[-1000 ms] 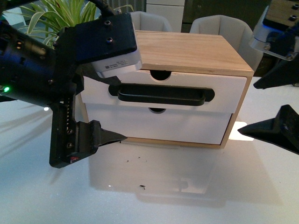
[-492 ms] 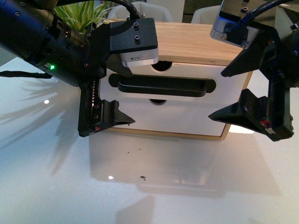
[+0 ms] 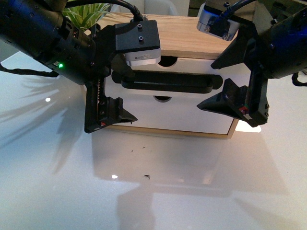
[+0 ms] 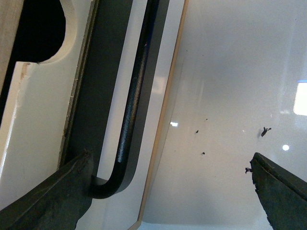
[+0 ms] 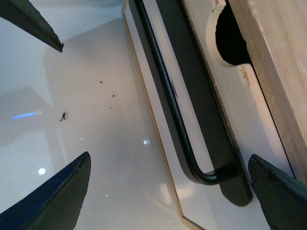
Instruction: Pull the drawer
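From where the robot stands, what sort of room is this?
Probably an office or a demo room, not a factory. There is a glossy white table with lamp glints on it, a leafy green plant behind, and a small wooden drawer chest like household furniture.

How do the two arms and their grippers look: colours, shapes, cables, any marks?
Both arms are black. The left gripper and right gripper have pointed, wedge-shaped black fingers, each with a small red mark. A silver camera block sits on each wrist with a black cable. The left arm shows a green light.
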Available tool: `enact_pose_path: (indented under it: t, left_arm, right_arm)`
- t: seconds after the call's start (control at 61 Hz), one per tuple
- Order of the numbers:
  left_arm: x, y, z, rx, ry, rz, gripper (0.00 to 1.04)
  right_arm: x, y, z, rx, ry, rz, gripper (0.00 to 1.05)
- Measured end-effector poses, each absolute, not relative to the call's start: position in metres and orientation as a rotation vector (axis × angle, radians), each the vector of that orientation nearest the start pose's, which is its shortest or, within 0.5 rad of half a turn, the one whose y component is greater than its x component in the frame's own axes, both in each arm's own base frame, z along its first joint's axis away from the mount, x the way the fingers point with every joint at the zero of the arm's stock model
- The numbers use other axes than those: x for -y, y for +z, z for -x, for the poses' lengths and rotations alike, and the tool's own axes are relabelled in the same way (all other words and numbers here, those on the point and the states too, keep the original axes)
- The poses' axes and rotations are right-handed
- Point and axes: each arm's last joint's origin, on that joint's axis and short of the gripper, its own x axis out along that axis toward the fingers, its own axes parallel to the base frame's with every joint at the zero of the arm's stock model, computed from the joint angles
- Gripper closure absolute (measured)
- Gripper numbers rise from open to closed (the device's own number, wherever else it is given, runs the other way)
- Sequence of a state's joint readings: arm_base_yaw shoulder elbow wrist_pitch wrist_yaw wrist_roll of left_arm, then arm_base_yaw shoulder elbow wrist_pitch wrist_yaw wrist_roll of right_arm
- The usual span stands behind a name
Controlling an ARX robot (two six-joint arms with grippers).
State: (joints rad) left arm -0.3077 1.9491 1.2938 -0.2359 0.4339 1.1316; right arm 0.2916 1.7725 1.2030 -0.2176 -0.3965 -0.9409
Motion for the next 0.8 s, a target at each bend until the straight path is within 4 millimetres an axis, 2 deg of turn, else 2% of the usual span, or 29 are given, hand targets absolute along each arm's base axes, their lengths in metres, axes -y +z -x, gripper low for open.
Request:
enact_pose_path:
  t: [0.246,0.803]
  left_arm:
    - [0.133,0.172,-0.389,-0.412,-1.127,-0.921,0.07]
    - [0.132,0.171,-0.39,-0.425,-1.141,-0.911,0.07]
  right_arm:
    - [-0.125,0.207,-0.368,-0.44,0.987,0.772,0.09]
    - [-0.135,0.19,-0.371,-0.53,1.032,0.767,0.09]
